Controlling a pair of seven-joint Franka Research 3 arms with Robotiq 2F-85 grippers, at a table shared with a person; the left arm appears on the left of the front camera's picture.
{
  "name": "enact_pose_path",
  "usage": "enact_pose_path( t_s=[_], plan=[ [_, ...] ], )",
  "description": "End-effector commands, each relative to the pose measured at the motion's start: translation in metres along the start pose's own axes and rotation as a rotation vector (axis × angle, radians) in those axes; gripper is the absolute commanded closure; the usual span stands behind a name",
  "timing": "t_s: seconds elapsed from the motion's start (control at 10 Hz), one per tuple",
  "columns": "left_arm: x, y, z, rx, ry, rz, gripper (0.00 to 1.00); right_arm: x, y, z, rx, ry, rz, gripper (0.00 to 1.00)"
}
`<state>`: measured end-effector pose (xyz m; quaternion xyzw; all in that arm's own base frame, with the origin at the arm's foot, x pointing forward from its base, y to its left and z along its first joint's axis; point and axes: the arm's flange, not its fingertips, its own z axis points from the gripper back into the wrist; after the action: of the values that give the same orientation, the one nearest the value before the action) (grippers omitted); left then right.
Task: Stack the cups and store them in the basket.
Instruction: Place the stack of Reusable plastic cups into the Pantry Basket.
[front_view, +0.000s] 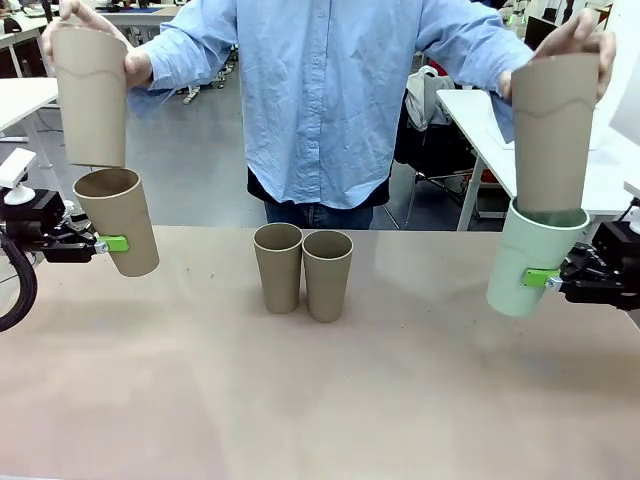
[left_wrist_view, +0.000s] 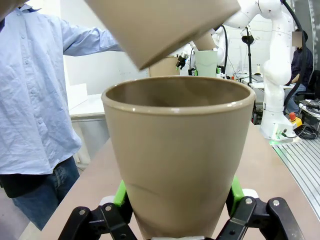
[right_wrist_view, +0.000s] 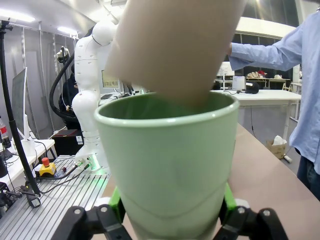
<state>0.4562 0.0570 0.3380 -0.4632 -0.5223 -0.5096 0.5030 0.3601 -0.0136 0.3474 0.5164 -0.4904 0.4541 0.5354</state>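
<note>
My left gripper (front_view: 112, 243) is shut on a brown cup (front_view: 118, 220), held tilted above the table's left side; the same cup (left_wrist_view: 177, 155) fills the left wrist view between the green pads (left_wrist_view: 121, 194). The person's hand holds another brown cup (front_view: 90, 95) just above its mouth. My right gripper (front_view: 540, 278) is shut on the mint green cup (front_view: 532, 258) at the right. A brown cup (front_view: 553, 130) in the person's other hand dips into the green cup's (right_wrist_view: 167, 165) mouth. Two brown cups (front_view: 278, 266) (front_view: 327, 274) stand upright, touching, at the table's middle. The basket is out of view.
The person in a blue shirt (front_view: 325, 95) stands at the far side of the brown table (front_view: 320, 400), arms spread wide. White tables stand behind at far left (front_view: 20, 100) and right (front_view: 480, 110).
</note>
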Motion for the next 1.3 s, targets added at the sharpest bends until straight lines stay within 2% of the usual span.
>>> enact_pose_path(
  t_s=[0.0,1.2],
  plan=[
    [0.0031,0.0004,0.0005,0.000,0.001,-0.012,0.15,0.0040,0.0006,0.0001,-0.001,0.002,0.010,0.13],
    [0.0031,0.0004,0.0005,0.000,0.001,-0.012,0.15,0.0040,0.0006,0.0001,-0.001,0.002,0.010,0.13]
  ],
)
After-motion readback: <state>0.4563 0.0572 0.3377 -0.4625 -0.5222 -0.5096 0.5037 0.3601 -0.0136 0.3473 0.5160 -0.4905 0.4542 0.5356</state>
